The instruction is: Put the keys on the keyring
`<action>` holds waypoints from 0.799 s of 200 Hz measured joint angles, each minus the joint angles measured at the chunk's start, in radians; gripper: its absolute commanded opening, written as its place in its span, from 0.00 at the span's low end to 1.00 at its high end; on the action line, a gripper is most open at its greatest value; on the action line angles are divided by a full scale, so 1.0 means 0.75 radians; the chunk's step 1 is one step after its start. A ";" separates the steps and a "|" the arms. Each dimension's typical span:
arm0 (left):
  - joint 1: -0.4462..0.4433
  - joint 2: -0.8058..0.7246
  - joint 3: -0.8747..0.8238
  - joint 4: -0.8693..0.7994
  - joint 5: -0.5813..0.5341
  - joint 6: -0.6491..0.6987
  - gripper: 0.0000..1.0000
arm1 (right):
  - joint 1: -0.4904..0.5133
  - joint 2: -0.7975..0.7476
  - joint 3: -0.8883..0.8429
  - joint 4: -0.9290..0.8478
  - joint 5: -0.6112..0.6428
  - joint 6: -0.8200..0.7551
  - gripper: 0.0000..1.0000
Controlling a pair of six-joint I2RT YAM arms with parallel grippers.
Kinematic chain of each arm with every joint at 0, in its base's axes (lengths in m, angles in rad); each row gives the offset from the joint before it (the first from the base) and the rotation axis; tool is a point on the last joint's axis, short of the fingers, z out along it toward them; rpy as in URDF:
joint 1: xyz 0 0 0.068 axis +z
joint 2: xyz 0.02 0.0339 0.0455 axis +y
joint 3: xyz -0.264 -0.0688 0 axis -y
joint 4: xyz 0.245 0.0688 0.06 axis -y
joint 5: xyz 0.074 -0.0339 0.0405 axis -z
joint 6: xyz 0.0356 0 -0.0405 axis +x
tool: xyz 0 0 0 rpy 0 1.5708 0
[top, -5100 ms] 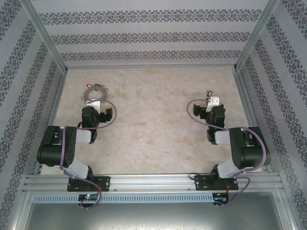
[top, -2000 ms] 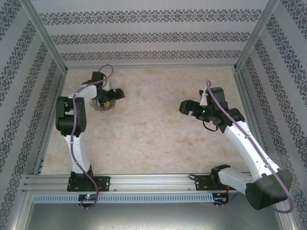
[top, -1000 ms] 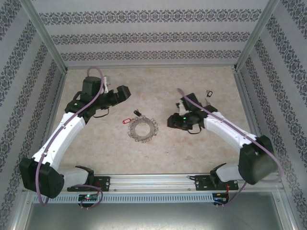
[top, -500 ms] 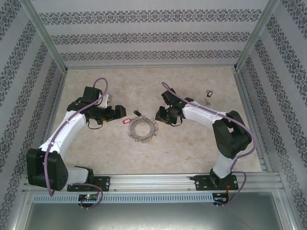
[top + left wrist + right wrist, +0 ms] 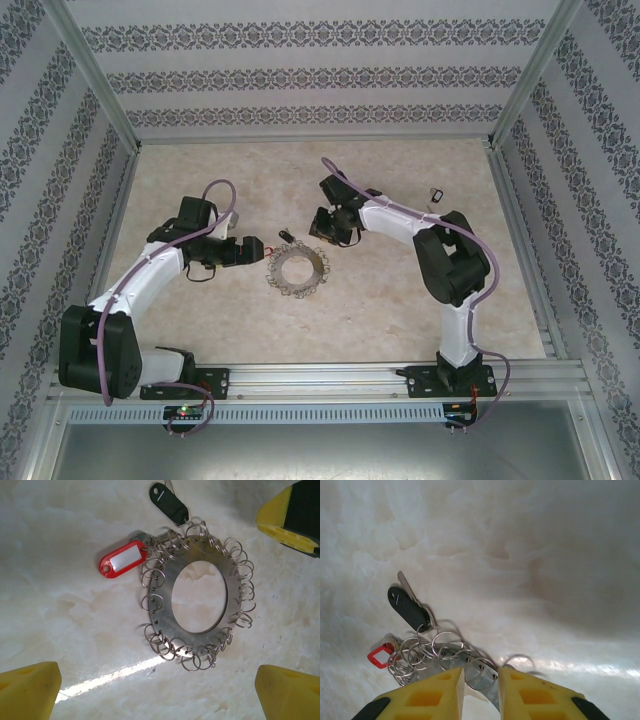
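Keyring (image 5: pixel 159 611): flat silvery disc with a wide hole, fringed with small wire loops, lying flat at the centre of the overhead view
Left gripper (image 5: pixel 157 680): just left of the keyring in the overhead view, yellow fingers spread wide, holding nothing
Red tag (image 5: pixel 122 559): touching the loops at the disc's upper left in the left wrist view
Black-headed key (image 5: pixel 409 608): on a loop at the far rim
Right gripper (image 5: pixel 481 680): at the far rim, fingers nearly together, rim showing in the narrow gap; cannot tell whether they pinch it
Loose key (image 5: pixel 436 195): upper right of the overhead view, well apart from the keyring
Table (image 5: pixel 400 300): pale marbled top
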 measured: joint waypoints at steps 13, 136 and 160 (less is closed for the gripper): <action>0.000 -0.004 -0.006 0.012 0.000 0.001 1.00 | 0.001 0.020 0.011 -0.005 -0.009 -0.014 0.24; 0.000 -0.020 -0.013 0.070 0.016 0.001 1.00 | 0.024 0.032 -0.040 -0.053 0.008 -0.033 0.28; 0.000 -0.020 -0.019 0.070 0.021 0.001 1.00 | 0.026 0.033 -0.039 -0.054 0.000 -0.046 0.28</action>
